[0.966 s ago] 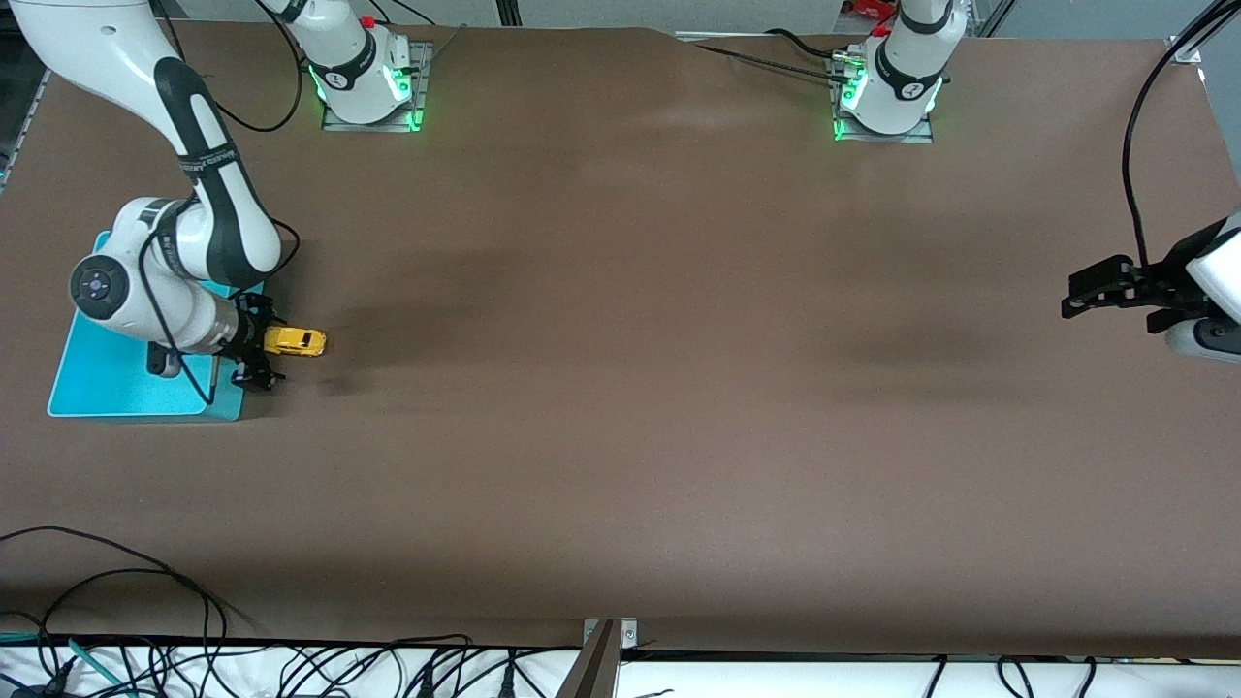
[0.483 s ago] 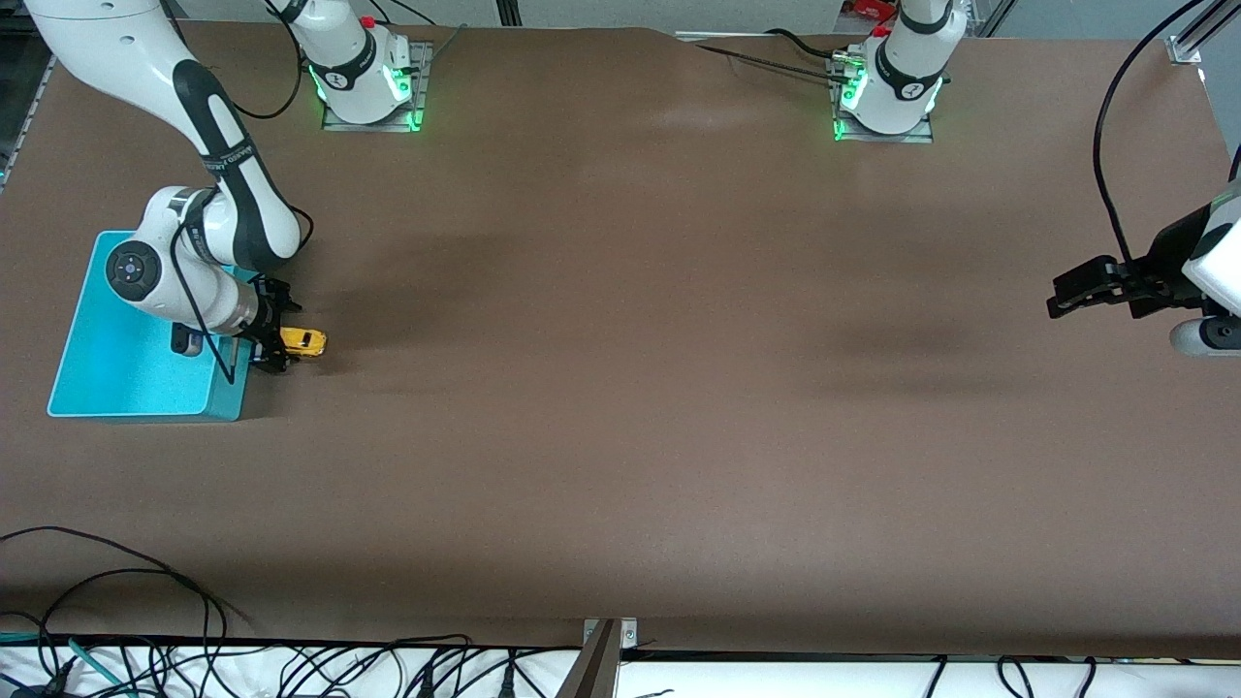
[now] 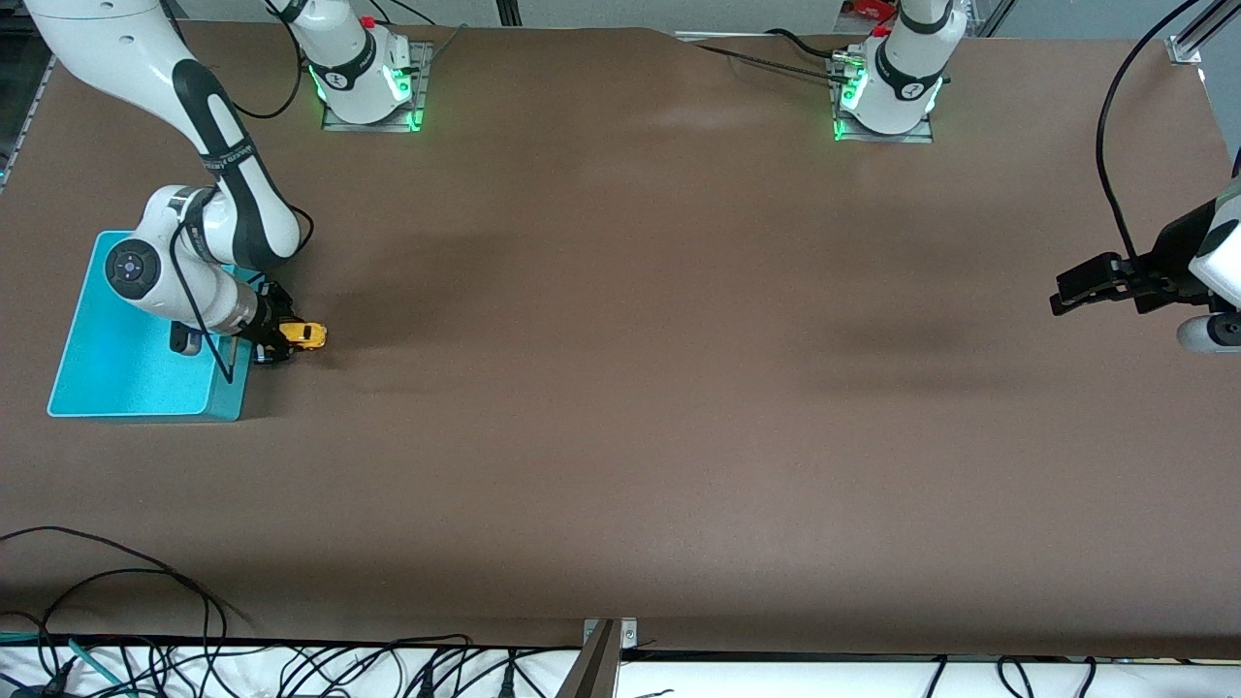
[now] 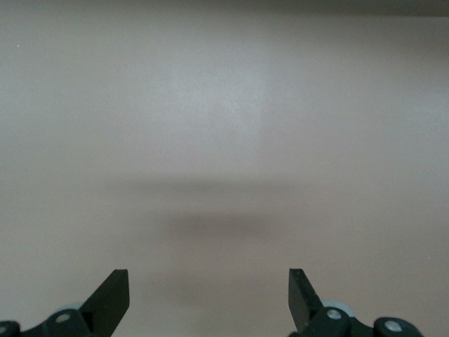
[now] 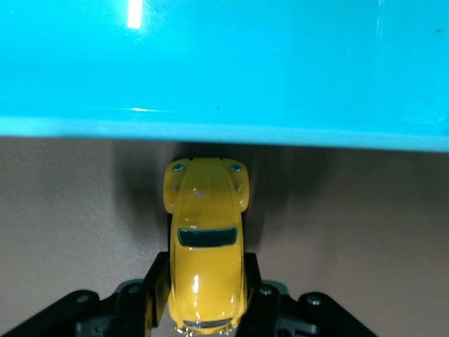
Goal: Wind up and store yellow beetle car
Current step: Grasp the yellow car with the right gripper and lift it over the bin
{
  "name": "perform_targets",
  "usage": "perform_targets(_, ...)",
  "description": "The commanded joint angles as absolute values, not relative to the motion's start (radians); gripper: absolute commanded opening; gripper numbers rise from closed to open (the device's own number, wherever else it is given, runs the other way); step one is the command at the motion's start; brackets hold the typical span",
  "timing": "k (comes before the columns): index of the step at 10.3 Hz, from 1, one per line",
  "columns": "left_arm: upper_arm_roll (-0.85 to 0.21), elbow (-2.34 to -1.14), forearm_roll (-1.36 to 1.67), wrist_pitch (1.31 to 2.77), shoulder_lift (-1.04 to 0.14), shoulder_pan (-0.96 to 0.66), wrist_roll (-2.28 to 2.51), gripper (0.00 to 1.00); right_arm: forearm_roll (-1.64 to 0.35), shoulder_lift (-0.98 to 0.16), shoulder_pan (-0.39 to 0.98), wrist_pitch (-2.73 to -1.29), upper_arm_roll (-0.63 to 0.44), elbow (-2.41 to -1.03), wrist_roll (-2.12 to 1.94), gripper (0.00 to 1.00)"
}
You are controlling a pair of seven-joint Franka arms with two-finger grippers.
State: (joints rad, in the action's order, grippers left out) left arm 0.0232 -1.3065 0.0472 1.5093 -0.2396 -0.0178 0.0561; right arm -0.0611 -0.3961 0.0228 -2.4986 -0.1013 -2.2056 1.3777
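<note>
At the right arm's end of the table sits a turquoise bin (image 3: pixel 116 388). The right arm bends down over it. Its right gripper (image 3: pixel 274 337) is low, just past the bin's side wall, over the brown table top. The two black fingers (image 5: pixel 156 281) are squeezed against the sides of the yellow beetle car (image 3: pixel 302 335). The car sits between them, one finger on each side of its body. In the right wrist view the yellow beetle car (image 5: pixel 205 239) fills the gap between the fingers, and one end of it points at the bin's wall (image 5: pixel 224 130). That end is just beside the wall, with a thin dark shadow between them. The car is outside the bin, not in it. I cannot tell if its wheels touch the table.

The table (image 3: pixel 620 388) is covered with a plain brown sheet. Two arm bases with green lights stand along the edge farthest from the front camera.

At the left arm's end of the table, the left gripper (image 3: pixel 1076 291) hangs in the air over the bare brown top. This arm waits. Its two fingers (image 4: pixel 112 298) stand wide apart and hold nothing.

Black cables (image 3: pixel 145 601) lie along the edge nearest the front camera.
</note>
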Motion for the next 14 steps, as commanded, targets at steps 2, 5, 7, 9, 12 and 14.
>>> perform_targets(2, 0.021, -1.444, 0.031, 1.601, -0.137, -0.011, 0.057, 1.0, -0.057, -0.332, 0.029, -2.475, -0.101, -2.214, 1.385, 0.15)
perform_targets(5, 0.05, -1.532, 0.037, 1.664, -0.077, -0.011, -0.012, 1.0, -0.014, -0.304, 0.04, -2.098, -0.087, -1.986, 1.376, 0.15)
perform_targets(7, 0.042, -1.517, 0.061, 1.664, -0.08, 0.033, -0.032, 1.0, 0.02, -0.307, 0.057, -1.912, -0.087, -1.863, 1.291, 0.15)
perform_targets(9, 0.038, -1.514, 0.083, 1.674, -0.092, 0.04, -0.032, 1.0, 0.072, -0.299, 0.051, -1.814, -0.121, -1.821, 1.089, 0.15)
perform_targets(12, 0.038, -1.508, 0.086, 1.672, -0.094, 0.041, -0.125, 1.0, 0.103, -0.299, 0.048, -1.809, -0.246, -1.81, 0.718, 0.15)
perform_targets(14, 0.038, -1.506, 0.074, 1.672, -0.109, 0.035, -0.12, 1.0, 0.098, -0.328, 0.037, -1.841, -0.334, -1.828, 0.504, 0.15)
